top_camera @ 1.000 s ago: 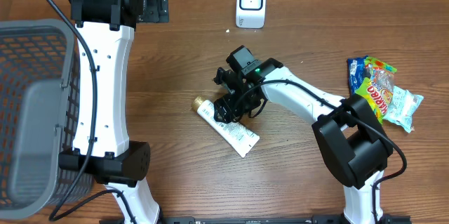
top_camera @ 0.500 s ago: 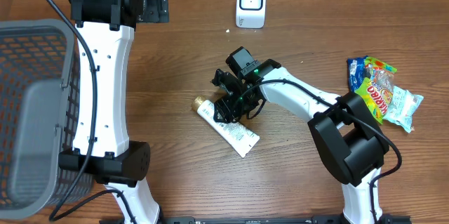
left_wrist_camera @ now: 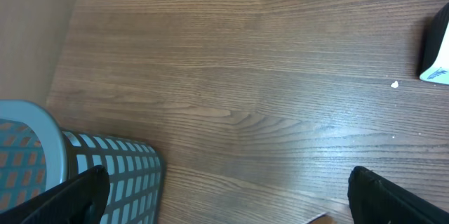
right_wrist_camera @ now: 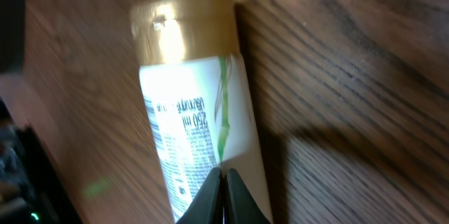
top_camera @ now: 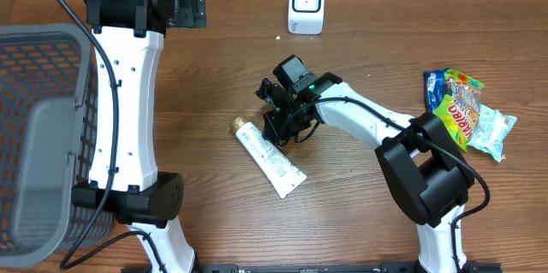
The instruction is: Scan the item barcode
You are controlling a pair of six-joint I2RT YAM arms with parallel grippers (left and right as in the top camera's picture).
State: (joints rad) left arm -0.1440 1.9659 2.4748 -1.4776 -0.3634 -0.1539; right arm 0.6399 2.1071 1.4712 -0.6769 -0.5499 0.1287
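**Desk:** Where's the pickup?
**Floor:** Your right gripper [right_wrist_camera: 224, 189] is pinched together atop the tube [top_camera: 268, 158], well short of the scanner [top_camera: 306, 4]; a real hold looks doubtful. Left gripper [left_wrist_camera: 235, 196] gapes wide. Next: grip firmly, lift, show the barcode.

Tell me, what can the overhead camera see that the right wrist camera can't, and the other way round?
Only the overhead view shows the white barcode scanner, the grey basket, the snack packets and both arms. Only the right wrist view shows the small print on the tube and the right gripper with its fingertips pressed together in front of the tube. Both show the white tube with its gold cap lying on the wooden table.
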